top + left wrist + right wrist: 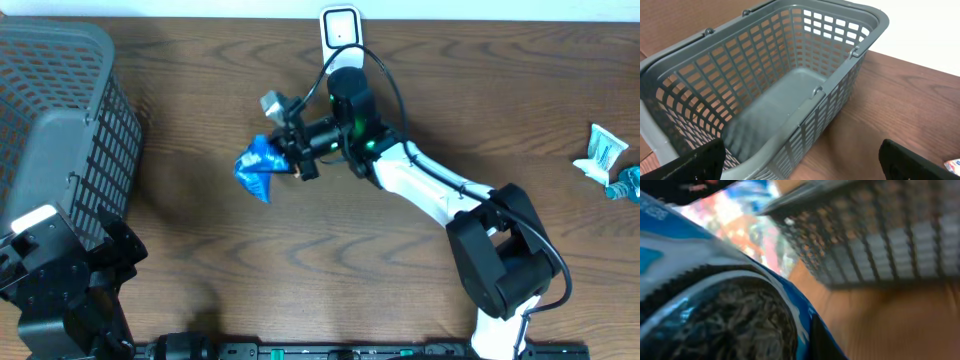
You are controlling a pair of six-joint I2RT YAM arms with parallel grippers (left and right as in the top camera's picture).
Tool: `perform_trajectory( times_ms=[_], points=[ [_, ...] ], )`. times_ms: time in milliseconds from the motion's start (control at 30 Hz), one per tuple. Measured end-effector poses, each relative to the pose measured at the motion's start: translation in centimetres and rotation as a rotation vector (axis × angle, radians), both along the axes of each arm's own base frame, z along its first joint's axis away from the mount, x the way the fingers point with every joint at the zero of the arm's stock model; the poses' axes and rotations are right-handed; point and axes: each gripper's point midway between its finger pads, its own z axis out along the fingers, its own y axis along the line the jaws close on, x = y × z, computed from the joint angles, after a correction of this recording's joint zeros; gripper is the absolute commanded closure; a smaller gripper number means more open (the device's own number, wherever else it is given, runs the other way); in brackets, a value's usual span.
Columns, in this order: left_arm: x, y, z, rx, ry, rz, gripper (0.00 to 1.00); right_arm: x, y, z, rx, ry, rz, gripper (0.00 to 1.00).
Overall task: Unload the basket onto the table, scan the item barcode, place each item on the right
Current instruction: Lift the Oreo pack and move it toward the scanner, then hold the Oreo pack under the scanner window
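1. Spanning the whole overhead view, the dark wooden table (300, 270) carries everything else.
2. A grey plastic basket (60, 120) with lattice walls stands at the table's left end. The left wrist view looks down into it and shows nothing inside.
3. The right arm (430, 185) reaches from the near right edge toward the table's middle, white links ending in a black wrist.
4. The left gripper (802, 150) hangs beside the basket's near end, its black fingers (690, 162) spread wide with nothing between them.
5. The right gripper (297, 152) is pressed together on the blue packet (257, 166), pinching one crumpled end.
6. The packet is held over the table's middle, right of the basket and well apart from it. Up close it fills the right wrist view, blurred.
7. A white device (340, 28) sits at the far edge, just beyond the right gripper.
8. A small teal-and-white packet and a teal bottle lie at the far right.
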Motion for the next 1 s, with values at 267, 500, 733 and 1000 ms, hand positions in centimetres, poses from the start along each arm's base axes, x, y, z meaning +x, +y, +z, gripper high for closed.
perform_trajectory(
  times_ms=[267,500,733,1000],
  points=[
    [0.0,0.0,0.0,0.0,0.0,0.0,0.02,7.2,-8.6,-10.1,-0.494,0.645,-0.519,0.99],
    [0.0,0.0,0.0,0.0,0.0,0.0,0.02,9.0,-13.8,-12.6,-0.593,0.843,-0.696,0.98],
    [0.0,0.0,0.0,0.0,0.0,0.0,0.02,12.9,-14.1,-11.7,-0.518,0.893,-0.872,0.98],
    [0.0,0.0,0.0,0.0,0.0,0.0,0.02,22.9,-14.3,-2.4,-0.222,0.753,-1.143,0.98]
  ],
)
